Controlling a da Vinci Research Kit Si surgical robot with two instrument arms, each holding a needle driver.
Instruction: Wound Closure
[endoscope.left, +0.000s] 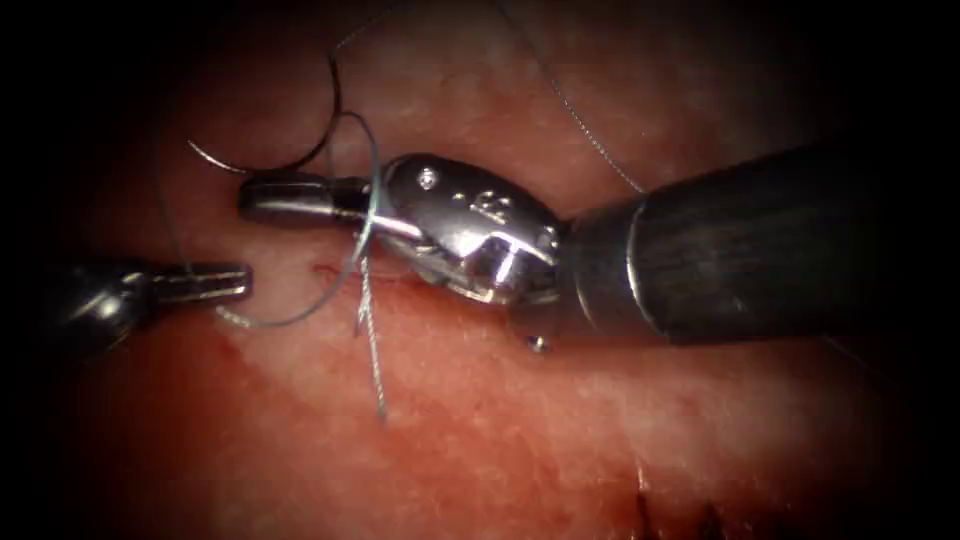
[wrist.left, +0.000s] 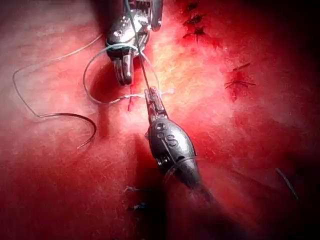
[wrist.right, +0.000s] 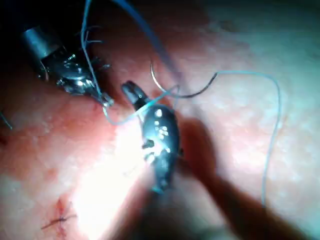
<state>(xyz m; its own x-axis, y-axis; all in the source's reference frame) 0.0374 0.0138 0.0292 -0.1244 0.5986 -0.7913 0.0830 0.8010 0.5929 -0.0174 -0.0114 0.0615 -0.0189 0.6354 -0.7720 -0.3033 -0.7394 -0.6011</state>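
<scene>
The needle (endoscope.left: 285, 150) lies free on the tissue (endoscope.left: 480, 420), above the cut (endoscope.left: 340, 270) and just beyond the right gripper (endoscope.left: 262, 197); neither gripper holds it and it is not in the tissue. The thread (endoscope.left: 372, 190) runs from the needle's end, loops around the right gripper's closed jaws, then curves down across the cut to the left gripper (endoscope.left: 232, 282), whose jaws are clamped on it. A short frayed thread end (endoscope.left: 372, 350) hangs from the cut down over the tissue. The right gripper holds nothing between its jaws. In the left wrist view, finished stitches (wrist.left: 195, 22) sit further along the tissue.
</scene>
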